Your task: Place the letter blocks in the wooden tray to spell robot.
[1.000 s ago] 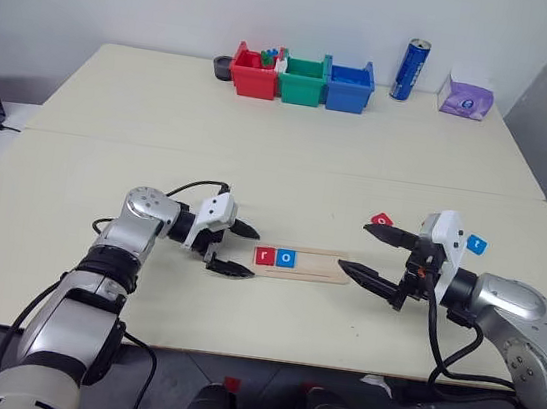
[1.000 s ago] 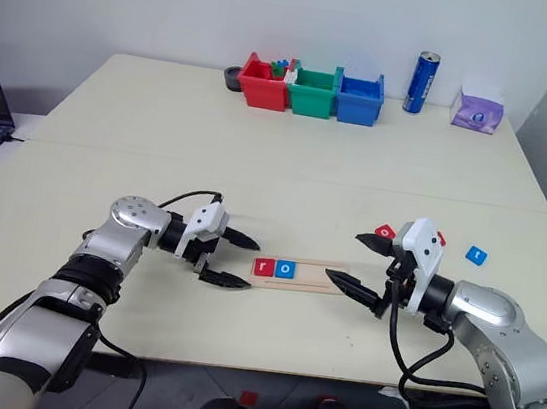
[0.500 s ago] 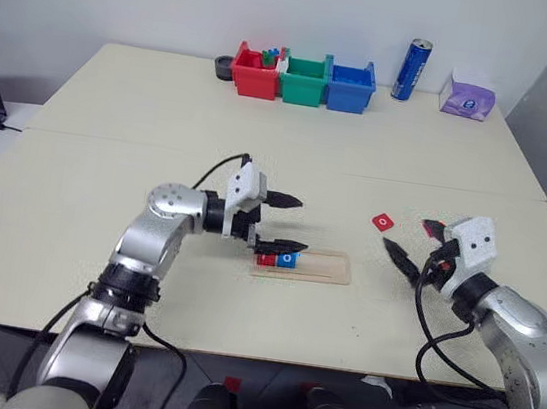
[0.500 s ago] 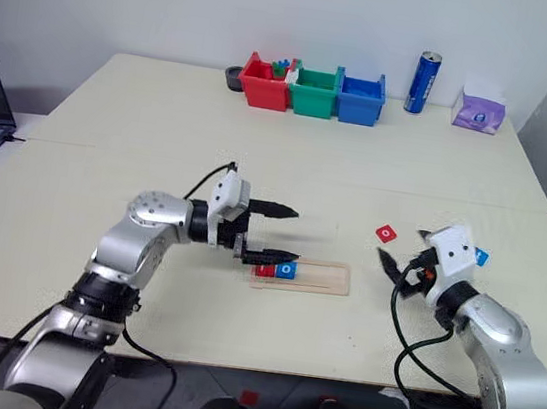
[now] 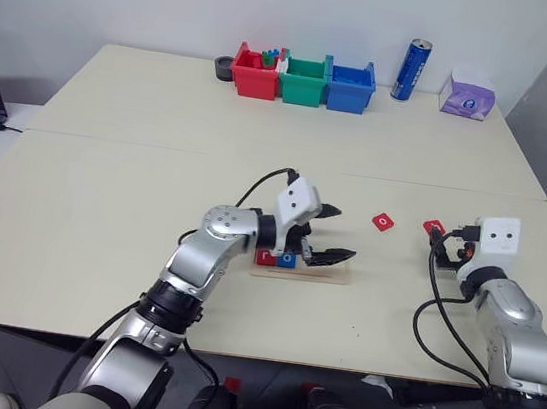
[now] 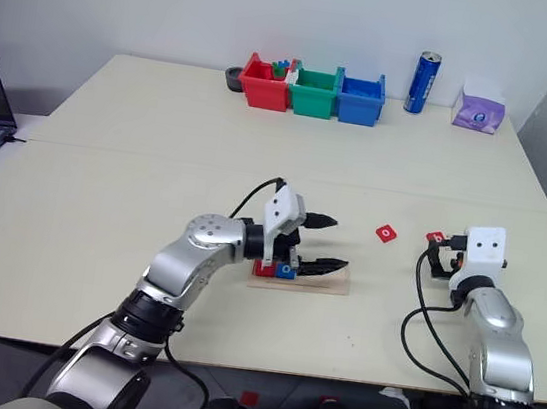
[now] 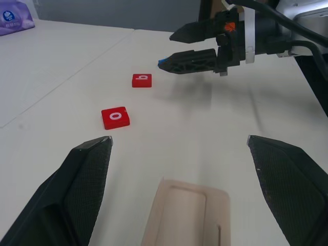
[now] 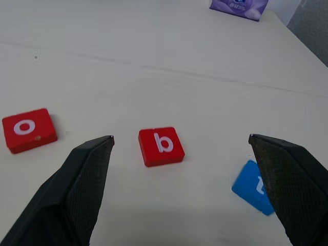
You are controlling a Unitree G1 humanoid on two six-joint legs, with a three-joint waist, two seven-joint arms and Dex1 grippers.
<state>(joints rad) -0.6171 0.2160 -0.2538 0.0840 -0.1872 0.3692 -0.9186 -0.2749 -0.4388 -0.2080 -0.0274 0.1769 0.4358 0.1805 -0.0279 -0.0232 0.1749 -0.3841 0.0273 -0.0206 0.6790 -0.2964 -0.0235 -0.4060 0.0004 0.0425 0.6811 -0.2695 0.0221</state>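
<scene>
Red "b" block (image 8: 161,146) now lies ahead of the empty, wide-open right gripper (image 8: 182,148), newly swung there, while the open, empty left gripper (image 5: 335,235) has moved over the wooden tray (image 5: 330,272).

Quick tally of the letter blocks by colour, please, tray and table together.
Red letter blocks: 3 (r in the wooden tray at, o, b)
Blue letter blocks: 2 (o in the tray, t)
Total: 5
</scene>
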